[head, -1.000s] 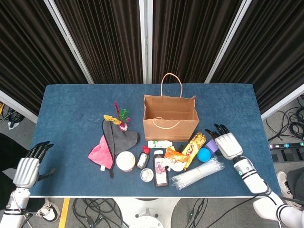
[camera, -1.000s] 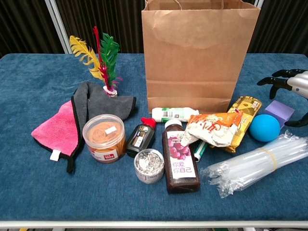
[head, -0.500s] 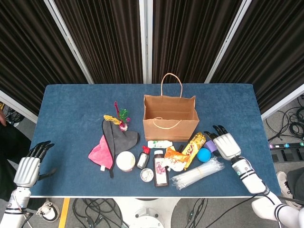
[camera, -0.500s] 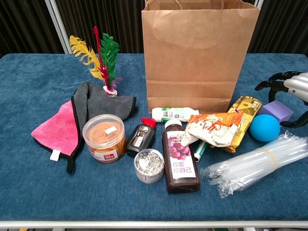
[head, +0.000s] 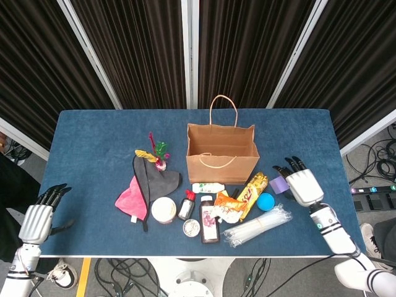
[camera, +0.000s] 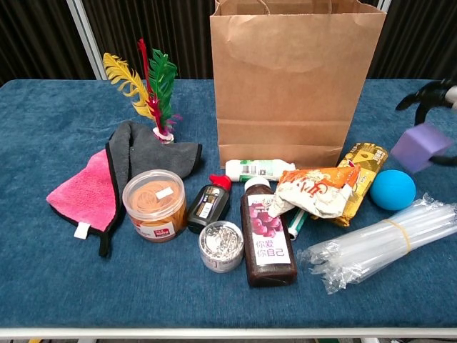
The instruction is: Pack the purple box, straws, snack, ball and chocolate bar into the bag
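One blue cloth-covered worktop (head: 93,133), backed by dark pleated curtains (head: 136,49) with pale uprights; cables lie on the grey floor at right.

Brown paper bag (camera: 296,78): upright at centre, mouth open.

Purple box (camera: 421,146): pinched in the fingers (camera: 421,96) of the right hand (head: 302,184), clear of the cloth, right of the bag. Half a second ago it sat on the worktop beside the ball; now it is raised.

Blue ball (camera: 393,189), chocolate bar (camera: 360,171), orange snack packet (camera: 314,191) and bundled clear straws (camera: 378,243): unmoved, in front of the bag at right.

Left hand (head: 36,219): off the near left edge, fingers slightly spread, holding nothing, unchanged.
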Motion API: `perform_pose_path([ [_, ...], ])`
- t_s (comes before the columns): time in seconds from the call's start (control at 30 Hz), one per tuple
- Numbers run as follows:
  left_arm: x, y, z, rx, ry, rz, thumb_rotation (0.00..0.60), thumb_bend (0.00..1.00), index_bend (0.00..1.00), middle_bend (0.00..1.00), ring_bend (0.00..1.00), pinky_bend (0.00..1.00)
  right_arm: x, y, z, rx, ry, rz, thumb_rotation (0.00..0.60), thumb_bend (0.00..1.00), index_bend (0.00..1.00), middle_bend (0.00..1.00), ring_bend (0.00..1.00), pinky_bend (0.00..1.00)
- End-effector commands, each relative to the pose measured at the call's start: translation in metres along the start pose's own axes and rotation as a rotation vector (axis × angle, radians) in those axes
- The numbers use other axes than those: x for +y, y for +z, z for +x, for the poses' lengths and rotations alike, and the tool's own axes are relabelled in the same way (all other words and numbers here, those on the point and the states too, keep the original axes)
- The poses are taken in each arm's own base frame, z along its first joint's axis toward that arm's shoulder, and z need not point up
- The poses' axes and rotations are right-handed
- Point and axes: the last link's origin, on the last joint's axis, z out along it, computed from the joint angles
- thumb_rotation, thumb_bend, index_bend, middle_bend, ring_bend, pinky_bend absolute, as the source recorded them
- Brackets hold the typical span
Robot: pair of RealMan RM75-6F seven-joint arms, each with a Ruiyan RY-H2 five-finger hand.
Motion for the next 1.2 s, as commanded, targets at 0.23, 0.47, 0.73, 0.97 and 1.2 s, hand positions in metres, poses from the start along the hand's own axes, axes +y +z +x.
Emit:
perform_pose_path([
  [0.23, 0.006, 0.002, 0.001, 0.005, -0.007, -0.02, 0.6, 0.22, 0.23, 0.24, 0.16, 0.25, -0.006, -0.015, 0.132, 0.388, -0.017, 0.014, 0.6, 0.18, 0.21, 0.45, 0.12, 0.13],
  [0.47, 0.007, 0.002, 0.003, 0.008, -0.006, -0.022, 0.6, 0.23, 0.23, 0.24, 0.16, 0.25, -0.04, 0.009, 0.191, 0.537, 0.01, 0.066, 0.6, 0.18, 0.22, 0.45, 0.12, 0.13],
  [0.73, 0.003, 0.003, 0.003, 0.014, -0.011, -0.005, 0.6, 0.23, 0.23, 0.24, 0.16, 0.25, -0.094, 0.075, 0.179, 0.444, -0.026, 0.125, 0.6, 0.18, 0.22, 0.45, 0.12, 0.13],
  [0.97, -0.003, 0.002, 0.002, 0.01, -0.021, 0.018, 0.6, 0.23, 0.23, 0.24, 0.16, 0.25, -0.127, 0.101, 0.158, 0.387, 0.002, 0.173, 0.6, 0.14, 0.22, 0.38, 0.1, 0.1],
  [1.2, -0.005, 0.003, 0.002, 0.019, -0.032, 0.014, 0.6, 0.23, 0.23, 0.24, 0.16, 0.25, -0.125, 0.1, 0.159, 0.373, 0.034, 0.178, 0.6, 0.0, 0.02, 0.0, 0.0, 0.0],
])
